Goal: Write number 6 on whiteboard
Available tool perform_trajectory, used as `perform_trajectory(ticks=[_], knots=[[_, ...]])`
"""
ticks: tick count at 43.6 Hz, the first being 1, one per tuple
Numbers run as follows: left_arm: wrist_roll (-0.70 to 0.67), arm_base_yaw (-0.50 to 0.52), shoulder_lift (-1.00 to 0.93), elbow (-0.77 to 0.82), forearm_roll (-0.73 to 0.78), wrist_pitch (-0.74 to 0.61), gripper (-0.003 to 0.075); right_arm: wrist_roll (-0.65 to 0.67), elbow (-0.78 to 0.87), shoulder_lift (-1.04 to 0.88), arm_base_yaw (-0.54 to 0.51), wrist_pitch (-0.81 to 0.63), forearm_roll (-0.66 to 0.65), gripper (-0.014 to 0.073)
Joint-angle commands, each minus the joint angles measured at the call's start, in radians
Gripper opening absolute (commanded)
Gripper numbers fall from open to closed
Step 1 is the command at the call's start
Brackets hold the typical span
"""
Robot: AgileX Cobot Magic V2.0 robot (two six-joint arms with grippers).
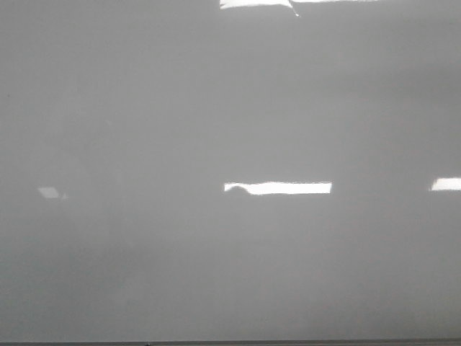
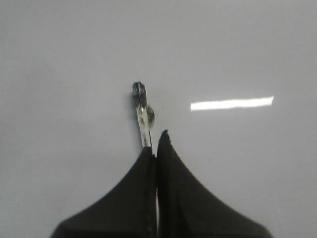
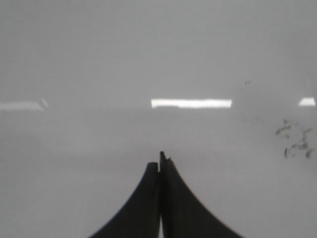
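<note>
Left gripper (image 2: pixel 154 148) is closed, holding nothing; a pen-like thing with a dark end is showing out past the fingertips. Whiteboard is filling the front view, showing bright reflections; no pen line is showing there. Right gripper (image 3: pixel 161 163) is sitting pressed closed, holding nothing. Faint dark smudges (image 3: pixel 294 141) are lying well off to one side.
</note>
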Motion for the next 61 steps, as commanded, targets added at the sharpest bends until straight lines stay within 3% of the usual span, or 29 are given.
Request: perform_trajectory(ticks=[1,15,19,23,29,31,35,45,61], knots=[[0.0,-0.007,0.058,-0.015,-0.033,-0.027,-0.002,-0.003,-0.018,0.079,-0.004,-0.045,-0.01,-0.0068],[0.0,-0.007,0.174,0.012,-0.06,-0.03,-0.002,-0.003,-0.012,0.252,0.016,-0.031,-0.003,-0.006],[0.0,-0.007,0.205,0.012,-0.06,-0.036,0.0003,-0.01,-0.014,0.252,0.054,-0.019,-0.003,-0.0001],[0.0,-0.007,0.239,0.012,-0.06,-0.048,0.0133,-0.012,-0.014,0.252,0.098,-0.016,-0.003,0.0167],[0.0,-0.007,0.285,0.012,-0.06,-0.077,0.0431,-0.013,-0.014,0.252,0.128,0.002,-0.003,0.047],[0.0,-0.007,0.304,0.012,-0.06,-0.088,0.053,-0.013,-0.014,0.252,0.128,0.009,-0.003,0.0524],[0.0,-0.007,0.343,0.012,-0.06,-0.107,0.0622,-0.013,-0.014,0.252,0.128,0.013,-0.003,0.0584],[-0.082,0.037,0.478,-0.013,-0.056,-0.193,0.0635,-0.013,-0.014,0.252,0.128,0.011,-0.003,0.0582],[-0.082,0.118,0.729,-0.124,-0.058,-0.268,0.0615,-0.013,-0.014,0.252,0.128,-0.004,-0.003,0.0582]])
